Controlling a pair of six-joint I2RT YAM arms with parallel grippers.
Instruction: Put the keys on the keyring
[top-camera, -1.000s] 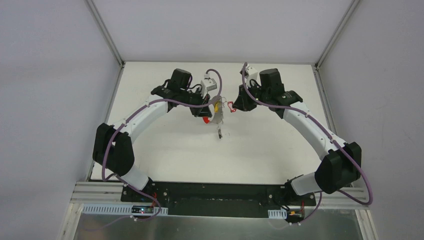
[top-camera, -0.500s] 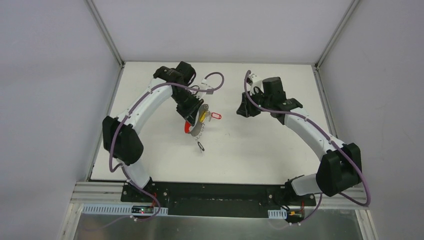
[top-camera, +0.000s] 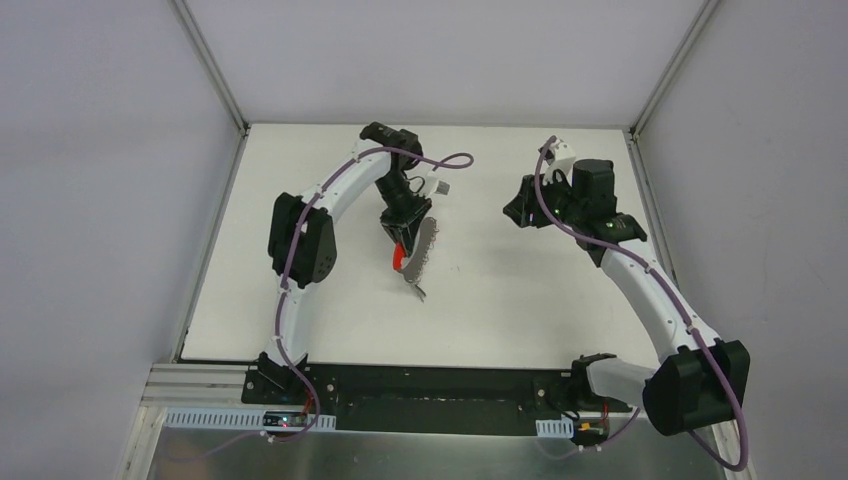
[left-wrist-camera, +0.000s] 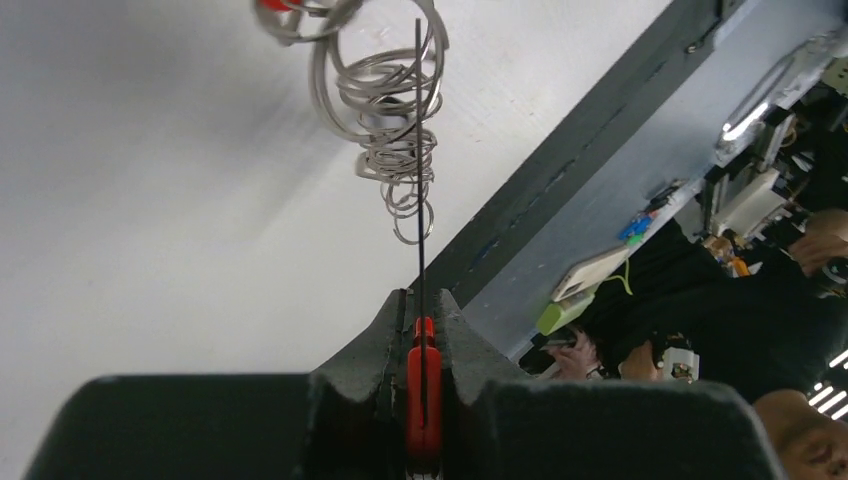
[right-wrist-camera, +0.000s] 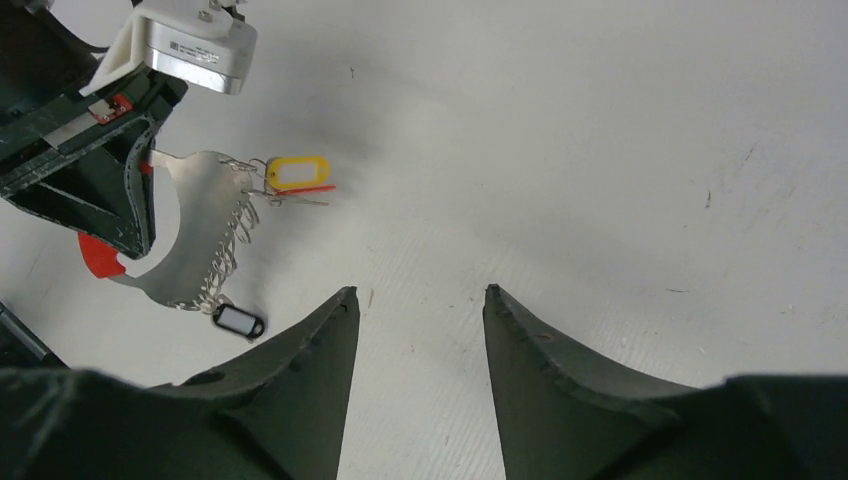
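My left gripper (top-camera: 404, 228) is shut on the thick red arc (left-wrist-camera: 423, 385) of the keyring (top-camera: 417, 252) and holds it above the table's middle. The loop's thin grey metal part (right-wrist-camera: 190, 235) carries several small wire rings (left-wrist-camera: 385, 110). In the right wrist view a yellow-headed key (right-wrist-camera: 297, 172), a red-headed key (right-wrist-camera: 305, 188) seen edge-on and a black-headed key (right-wrist-camera: 238, 320) hang from those rings. The black one also shows in the top view (top-camera: 420, 293). My right gripper (top-camera: 520, 212) is open and empty, well to the right of the keyring; its jaws (right-wrist-camera: 420, 292) stand wide apart over bare table.
The white table (top-camera: 520, 300) has raised rails at the back and sides. The left arm's purple cable (top-camera: 445, 165) loops above its wrist. Beyond the table's dark edge (left-wrist-camera: 560, 170) the left wrist view shows a room with people.
The right gripper has let go of the red-headed key, which now hangs on the keyring, and has drawn back to the right. The left arm has swung and shifted the keyring.
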